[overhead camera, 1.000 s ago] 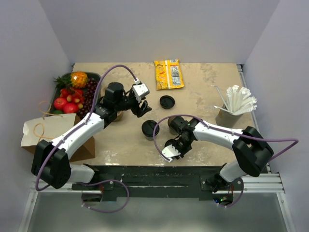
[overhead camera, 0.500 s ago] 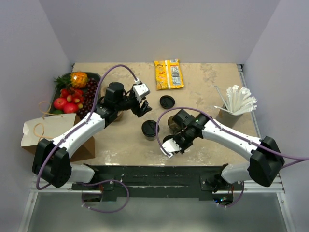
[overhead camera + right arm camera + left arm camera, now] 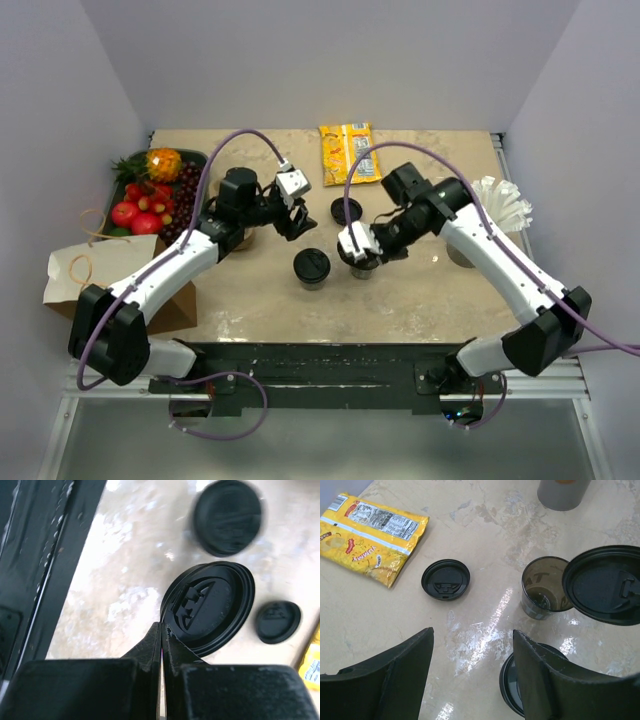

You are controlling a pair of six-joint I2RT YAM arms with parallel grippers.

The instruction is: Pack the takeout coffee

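An open, dark see-through coffee cup [image 3: 542, 587] stands mid-table, seen also in the top view [image 3: 360, 268]. My right gripper [image 3: 162, 630] is shut on the rim of a black lid [image 3: 210, 607]. It holds that lid [image 3: 607, 584] tilted just above and beside the cup's mouth. A second cup [image 3: 311, 267] with its lid on stands to the left. A loose lid [image 3: 445, 579] lies flat on the table behind them. My left gripper [image 3: 472, 645] hovers open and holds nothing, left of the cups [image 3: 290, 215].
A yellow snack bag [image 3: 349, 152] lies at the back. A grey holder of wrapped straws [image 3: 490, 210] stands at the right. A fruit tray [image 3: 150, 190] and a brown paper bag [image 3: 100, 275] are at the left.
My right gripper closed on the lid near the table's front edge, and the arm swung it back over the open cup. The left arm barely moved.
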